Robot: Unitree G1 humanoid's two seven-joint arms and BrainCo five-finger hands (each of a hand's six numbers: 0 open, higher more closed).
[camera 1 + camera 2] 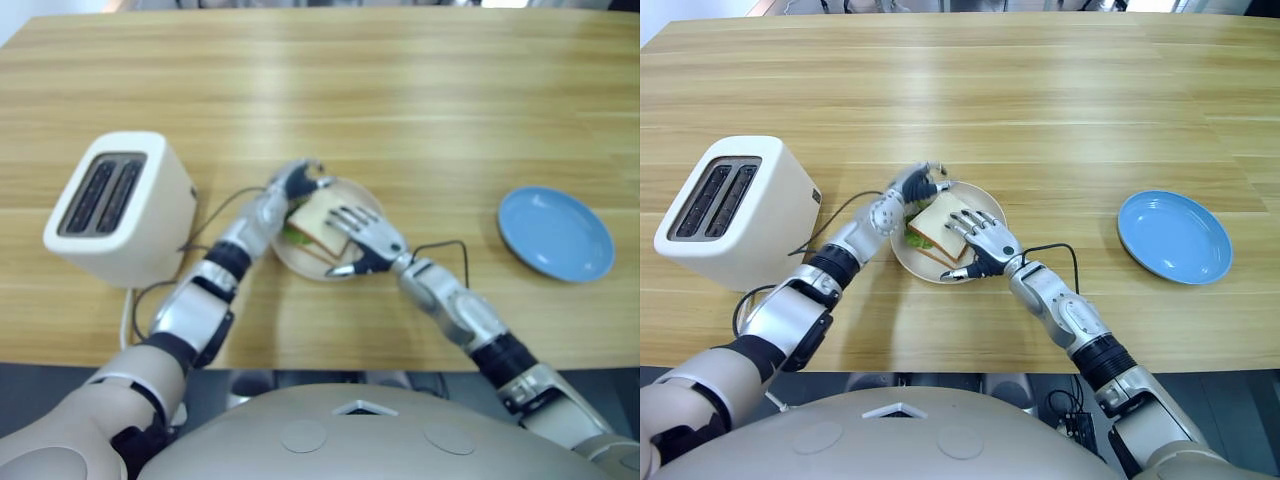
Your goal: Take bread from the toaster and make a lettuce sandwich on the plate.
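While the sandwich looks all but assembled, items run thus. Right robot hand (980,243): fingers spread wide, flat on the pale square top bread slice (940,218), gripping nothing. Green lettuce (912,240): peeking out beneath, on the round cream plate (985,200). Left robot hand (918,185): curled at the slice's far corner, no evident grip. White two-slot toaster (740,240), left; round blue plate (1173,237), right; light wooden surface (1040,100). Next, probably: lift both hands straight off, leaving the slice undisturbed.

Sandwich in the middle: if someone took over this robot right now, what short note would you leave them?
Hands: left robot hand sits at the far-left edge of the sandwich, grip unclear; right robot hand is open, flat on the top slice.
Things: sandwich with lettuce on the beige plate; toaster at left; blue plate at right.
Done: sandwich looks assembled.
Left: probably just lifting both hands away.
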